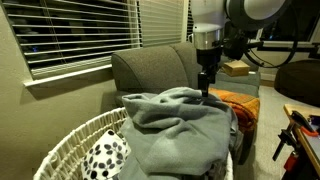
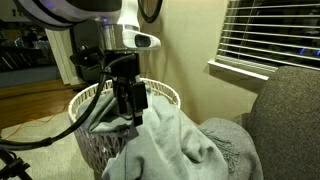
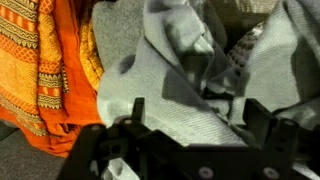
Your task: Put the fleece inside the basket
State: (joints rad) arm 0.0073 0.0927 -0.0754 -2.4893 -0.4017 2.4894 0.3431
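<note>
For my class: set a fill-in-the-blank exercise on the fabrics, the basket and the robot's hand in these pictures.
1. The large wrinkled fleece draped over the rim of the round white woven wicker basket is light ____.
2. The white cloth inside the basket has ____ spots.
3. The robot's hand hangs above the fleece with its jaws ____.
4. The patterned blanket beside the fleece is ____.
Missing words: grey, black, open, orange.

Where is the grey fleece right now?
In both exterior views the fleece lies heaped over the rim of the white basket against the sofa, just under the open gripper, with an orange blanket seen beside it only in the first.
</note>
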